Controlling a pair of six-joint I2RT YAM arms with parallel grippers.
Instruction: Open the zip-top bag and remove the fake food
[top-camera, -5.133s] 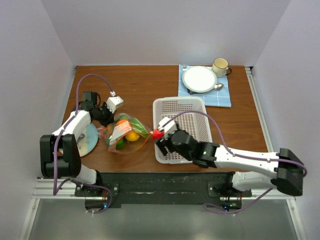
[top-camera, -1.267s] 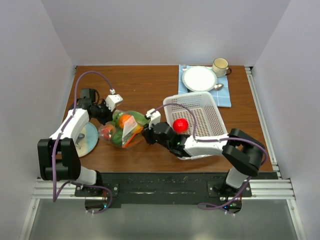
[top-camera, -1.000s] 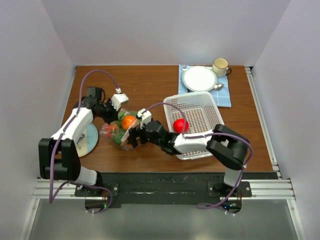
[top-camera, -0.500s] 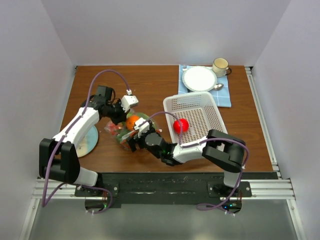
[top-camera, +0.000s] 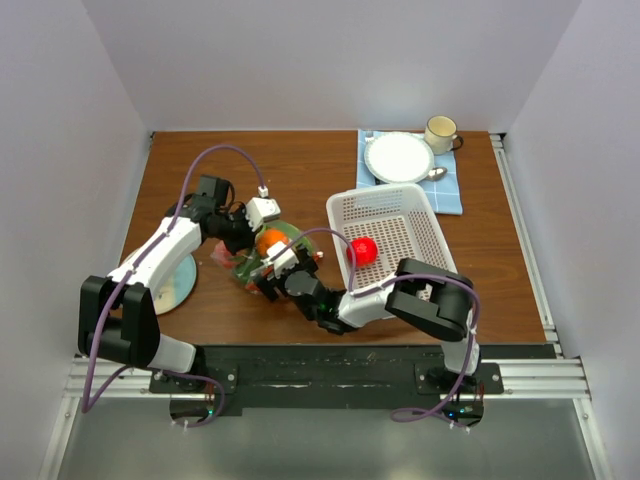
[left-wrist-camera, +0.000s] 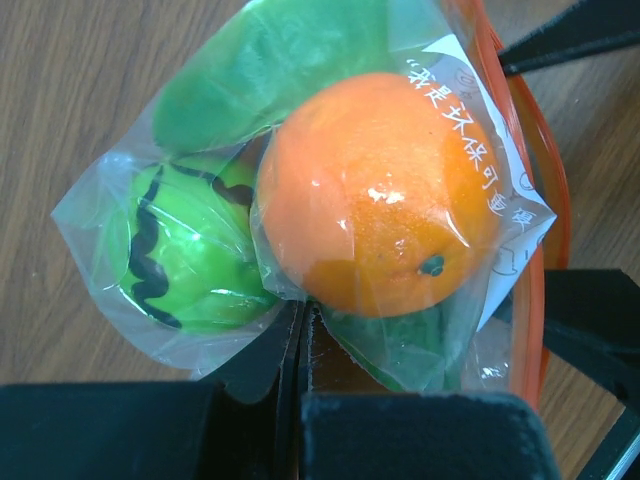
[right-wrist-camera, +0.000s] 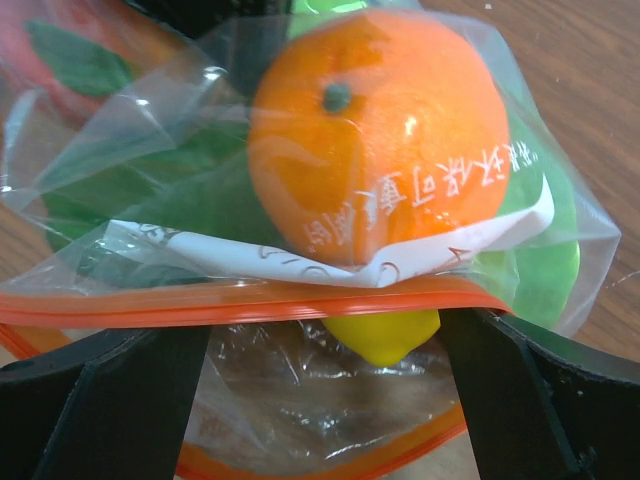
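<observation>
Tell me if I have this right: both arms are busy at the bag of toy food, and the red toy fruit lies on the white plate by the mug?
Not quite. The top view shows the red toy fruit lying in the white basket, not on the plate. Both arms are indeed at the bag.
</observation>
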